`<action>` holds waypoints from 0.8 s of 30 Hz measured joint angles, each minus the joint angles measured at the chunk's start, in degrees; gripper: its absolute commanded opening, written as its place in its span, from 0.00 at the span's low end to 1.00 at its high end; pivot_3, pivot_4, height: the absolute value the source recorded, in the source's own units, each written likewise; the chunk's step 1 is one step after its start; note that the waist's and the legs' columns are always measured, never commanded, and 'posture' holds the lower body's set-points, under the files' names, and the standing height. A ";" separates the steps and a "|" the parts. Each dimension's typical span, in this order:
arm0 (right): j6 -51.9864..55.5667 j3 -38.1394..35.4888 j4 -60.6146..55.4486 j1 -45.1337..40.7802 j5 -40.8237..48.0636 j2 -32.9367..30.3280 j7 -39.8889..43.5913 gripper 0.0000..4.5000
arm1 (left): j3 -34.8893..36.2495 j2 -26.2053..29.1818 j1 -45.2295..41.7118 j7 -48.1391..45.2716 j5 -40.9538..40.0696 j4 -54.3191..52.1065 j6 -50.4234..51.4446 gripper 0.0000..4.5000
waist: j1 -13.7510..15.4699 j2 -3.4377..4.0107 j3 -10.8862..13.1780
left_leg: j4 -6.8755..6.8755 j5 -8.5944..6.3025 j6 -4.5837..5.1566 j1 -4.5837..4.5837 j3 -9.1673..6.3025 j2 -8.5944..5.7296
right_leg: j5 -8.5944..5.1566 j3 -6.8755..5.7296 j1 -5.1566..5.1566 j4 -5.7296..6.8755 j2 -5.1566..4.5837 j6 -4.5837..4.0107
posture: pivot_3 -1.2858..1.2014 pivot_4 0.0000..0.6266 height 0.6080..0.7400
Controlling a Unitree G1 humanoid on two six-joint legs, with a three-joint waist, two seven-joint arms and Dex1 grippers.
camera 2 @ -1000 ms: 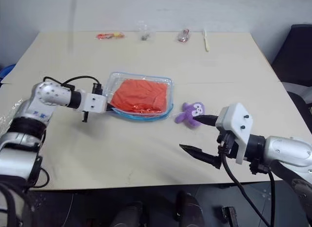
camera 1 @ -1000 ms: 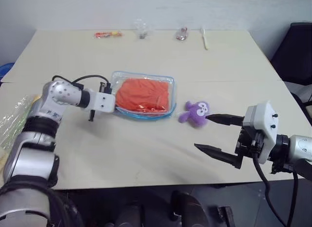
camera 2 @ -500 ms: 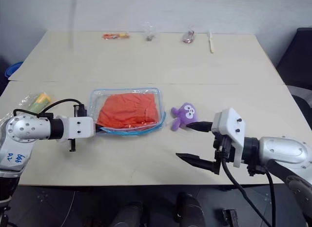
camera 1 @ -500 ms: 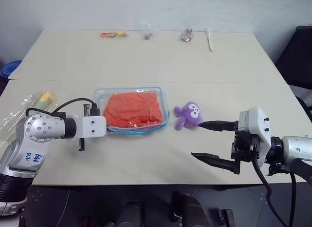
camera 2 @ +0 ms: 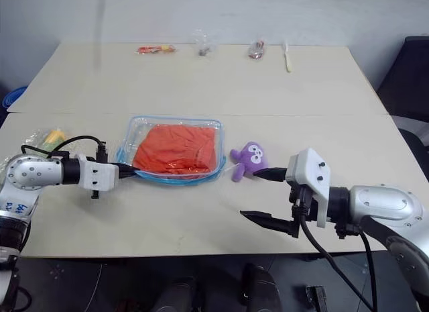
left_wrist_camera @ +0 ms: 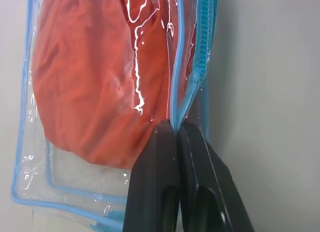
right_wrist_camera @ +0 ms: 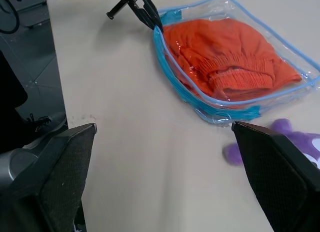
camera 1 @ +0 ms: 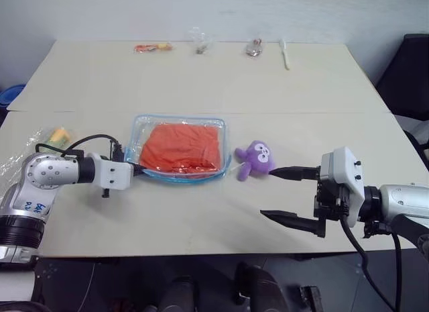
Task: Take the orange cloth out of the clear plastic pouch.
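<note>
Left gripper (left_wrist_camera: pixel 176 134) clamped shut on blue zipper edge at corner of clear plastic pouch (camera 1: pixel 137 131); pouch dragged nearer table (camera 1: pixel 201 218) front edge than a second ago. Orange cloth (camera 1: pixel 181 145) still wholly inside. Right gripper (camera 1: pixel 285 194) spread wide, holding nothing, beside purple plush toy (camera 1: pixel 255 158). Judgement: pouch anchored, cloth extraction not yet begun.

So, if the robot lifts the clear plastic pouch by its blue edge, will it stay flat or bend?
The clear plastic pouch probably sags: its film looks thin and wrinkles around the orange cloth. It seems light, as only soft fabric fills it. The glossy surface may be slippery, yet the left tool, pinching the blue edging, should keep hold.
</note>
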 measured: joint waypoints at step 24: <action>-11.03 18.15 16.60 -10.86 -26.13 7.90 -7.42 1.00 | 16.13 16.41 3.39 -17.59 -45.75 -30.71 69.02 0.48 | -0.37 0.11 0.07 | -0.04 0.01 -0.05 0.01 0.02 0.05 | -0.02 0.07 -0.03 -0.01 0.03 -0.03 | 0.52 0.24 1.00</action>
